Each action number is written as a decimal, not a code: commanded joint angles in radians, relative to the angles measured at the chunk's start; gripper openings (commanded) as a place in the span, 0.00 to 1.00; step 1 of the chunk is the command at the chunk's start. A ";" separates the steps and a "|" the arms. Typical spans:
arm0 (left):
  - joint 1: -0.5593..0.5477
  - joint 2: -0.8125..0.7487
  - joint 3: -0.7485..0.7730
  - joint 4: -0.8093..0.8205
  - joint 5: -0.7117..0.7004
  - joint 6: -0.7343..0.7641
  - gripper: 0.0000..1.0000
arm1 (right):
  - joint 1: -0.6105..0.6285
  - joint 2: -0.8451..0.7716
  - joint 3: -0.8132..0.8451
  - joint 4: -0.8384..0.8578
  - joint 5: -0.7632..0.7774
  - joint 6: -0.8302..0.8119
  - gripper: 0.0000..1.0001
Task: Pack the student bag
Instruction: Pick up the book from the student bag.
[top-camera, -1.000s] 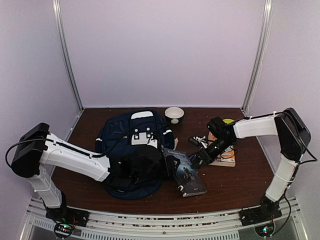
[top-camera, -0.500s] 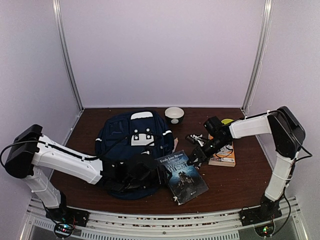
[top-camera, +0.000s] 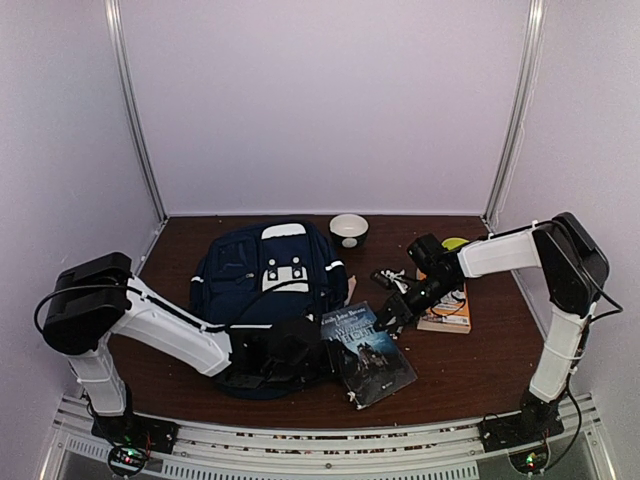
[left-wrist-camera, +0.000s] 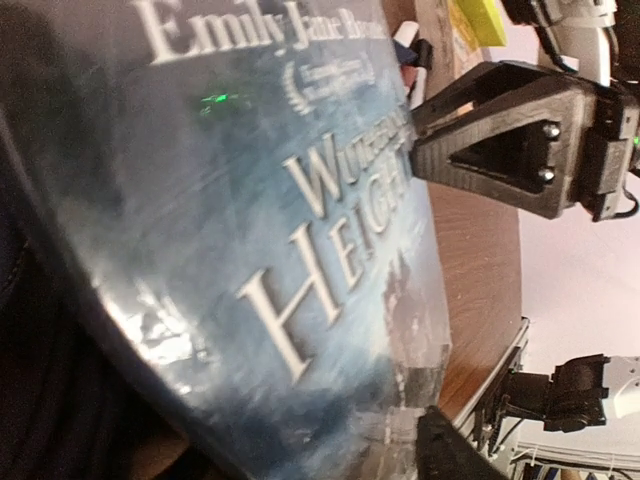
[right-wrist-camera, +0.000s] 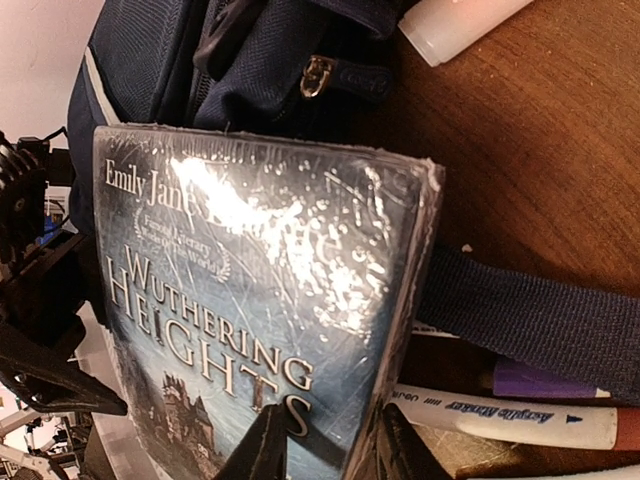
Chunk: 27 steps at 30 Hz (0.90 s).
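Observation:
The navy student bag (top-camera: 262, 285) lies flat at centre left; a part of it also shows in the right wrist view (right-wrist-camera: 190, 70). A blue "Wuthering Heights" book (top-camera: 368, 352) lies tilted at the bag's right side. My right gripper (top-camera: 392, 315) is shut on the book's far edge, one finger on the cover (right-wrist-camera: 265, 445), the other under the edge. My left gripper (top-camera: 300, 345) sits at the bag's near edge by the book's left side. The book (left-wrist-camera: 270, 250) fills the left wrist view. Both fingertips show, set wide.
A white bowl (top-camera: 349, 229) stands behind the bag. An orange-covered book (top-camera: 447, 305) and loose markers (top-camera: 392, 280) lie to the right, with a yellow-green thing (top-camera: 456, 243) behind. Markers (right-wrist-camera: 500, 425) and a bag strap (right-wrist-camera: 530, 310) lie by the held book.
My left gripper has dropped from the middle of the bag to its near edge. The book has swung round and now lies flatter, with my right gripper still on its edge.

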<state>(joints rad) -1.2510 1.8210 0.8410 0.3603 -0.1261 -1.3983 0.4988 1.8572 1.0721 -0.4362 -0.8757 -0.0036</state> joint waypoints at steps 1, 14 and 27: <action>0.007 0.000 -0.001 0.221 -0.017 0.042 0.47 | 0.000 0.004 -0.017 0.003 -0.010 0.000 0.31; 0.033 -0.067 0.002 0.307 -0.029 0.155 0.13 | -0.199 -0.254 -0.024 -0.157 -0.095 -0.043 0.41; 0.212 -0.367 0.050 0.192 0.080 0.460 0.00 | -0.276 -0.571 -0.028 -0.089 -0.255 0.017 0.71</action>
<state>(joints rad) -1.1252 1.5398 0.8326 0.4240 -0.0856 -1.0191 0.2222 1.2888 1.0477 -0.6266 -1.0416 -0.0753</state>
